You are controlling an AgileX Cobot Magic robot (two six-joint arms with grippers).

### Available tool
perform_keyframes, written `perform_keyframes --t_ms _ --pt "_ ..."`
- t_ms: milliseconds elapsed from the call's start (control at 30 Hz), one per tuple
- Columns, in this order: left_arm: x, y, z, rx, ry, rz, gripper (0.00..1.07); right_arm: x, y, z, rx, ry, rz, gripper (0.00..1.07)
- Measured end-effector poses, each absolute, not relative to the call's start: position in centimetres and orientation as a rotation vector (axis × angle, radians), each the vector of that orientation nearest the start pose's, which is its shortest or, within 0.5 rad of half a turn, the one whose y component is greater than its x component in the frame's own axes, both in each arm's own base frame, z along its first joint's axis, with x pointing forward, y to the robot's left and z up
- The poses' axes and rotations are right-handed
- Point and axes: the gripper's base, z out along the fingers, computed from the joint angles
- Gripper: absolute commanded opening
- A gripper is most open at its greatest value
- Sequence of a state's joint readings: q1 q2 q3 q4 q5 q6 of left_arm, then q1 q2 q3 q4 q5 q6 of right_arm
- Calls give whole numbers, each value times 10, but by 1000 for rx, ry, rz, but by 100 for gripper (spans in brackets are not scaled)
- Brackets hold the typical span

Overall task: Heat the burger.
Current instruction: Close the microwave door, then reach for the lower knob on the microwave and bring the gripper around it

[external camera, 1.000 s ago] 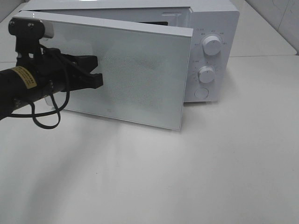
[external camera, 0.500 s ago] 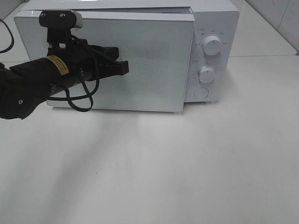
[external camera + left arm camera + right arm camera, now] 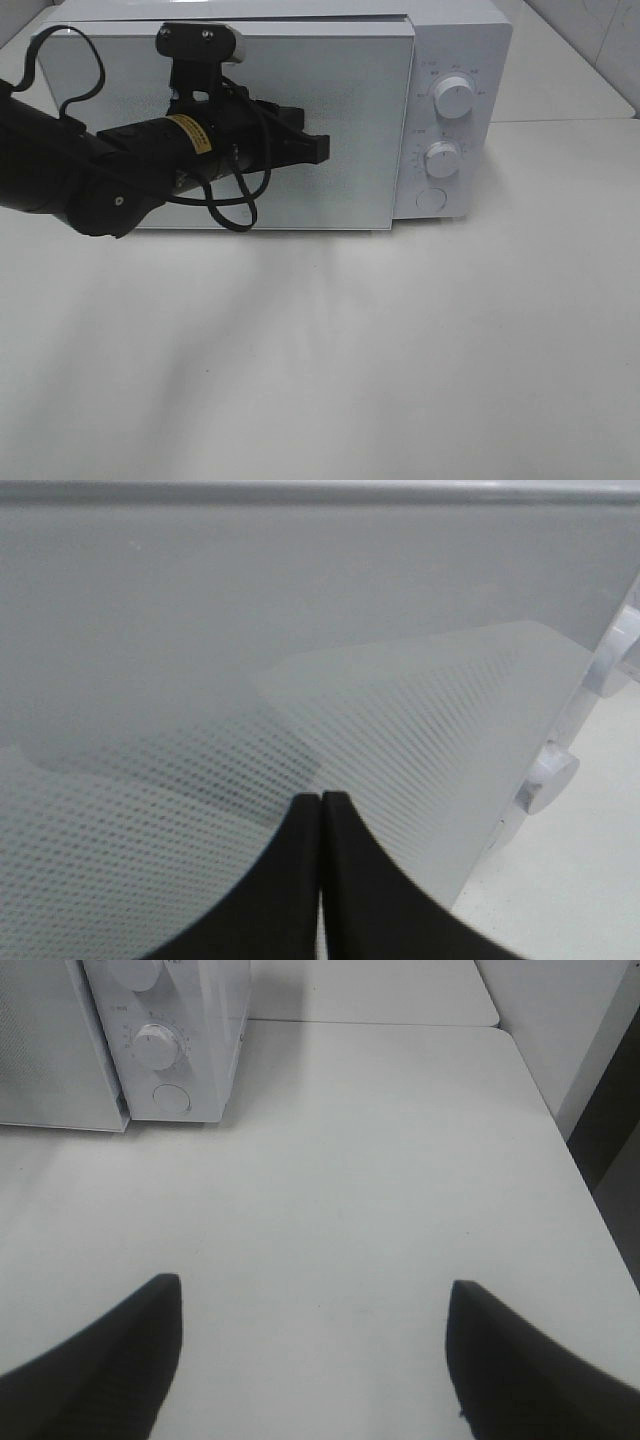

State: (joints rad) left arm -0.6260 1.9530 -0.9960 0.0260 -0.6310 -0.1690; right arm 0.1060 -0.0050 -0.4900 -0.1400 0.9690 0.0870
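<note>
A: Where is the burger?

B: Out of sight. Whether it sits behind the white box-shaped microwave's point(image 3: 455, 40) frosted, dotted glass door point(image 3: 350, 110), I cannot tell.

A: Progress?

B: The door looks nearly shut. The black left gripper point(image 3: 318, 148), clenched and empty, is at the glass. The black right gripper point(image 3: 312, 1295) hangs spread wide, holding nothing. Setting the two round white dials point(image 3: 455, 98) likely remains.
</note>
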Motion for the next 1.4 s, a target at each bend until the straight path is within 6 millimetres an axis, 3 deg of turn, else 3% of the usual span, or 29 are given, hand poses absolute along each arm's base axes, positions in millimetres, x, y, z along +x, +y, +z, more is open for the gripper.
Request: perform_keyframes --t_ms 400,733,1000,1200,1233,1267,1300,1333,1367,1400 --pt "344 -272 166 492 1808 -524 0 0 -11 283 -20 1950 -38 70" --pt "347 -277 166 503 1833 -514 0 0 -11 283 -20 1950 -38 70" --pt "339 -286 180 455 1876 -552 0 0 -11 283 -20 1950 -38 70" --pt "315 -300 190 536 1958 -582 18 0 -11 283 -20 1950 -38 70" --pt "312 -301 191 550 1978 -583 25 0 -11 283 -20 1950 -38 70" --pt "306 -301 195 585 2018 -576 40 0 -11 283 -20 1950 -38 70" --pt "306 -301 195 585 2018 -576 40 0 -11 283 -20 1950 -38 70" --pt "305 -300 196 597 2036 -571 50 0 -11 283 -20 1950 -38 70" --pt "301 -298 199 621 2080 -560 69 0 -11 283 -20 1950 -38 70" --pt "301 -298 199 621 2080 -560 69 0 -11 283 -20 1950 -38 70"
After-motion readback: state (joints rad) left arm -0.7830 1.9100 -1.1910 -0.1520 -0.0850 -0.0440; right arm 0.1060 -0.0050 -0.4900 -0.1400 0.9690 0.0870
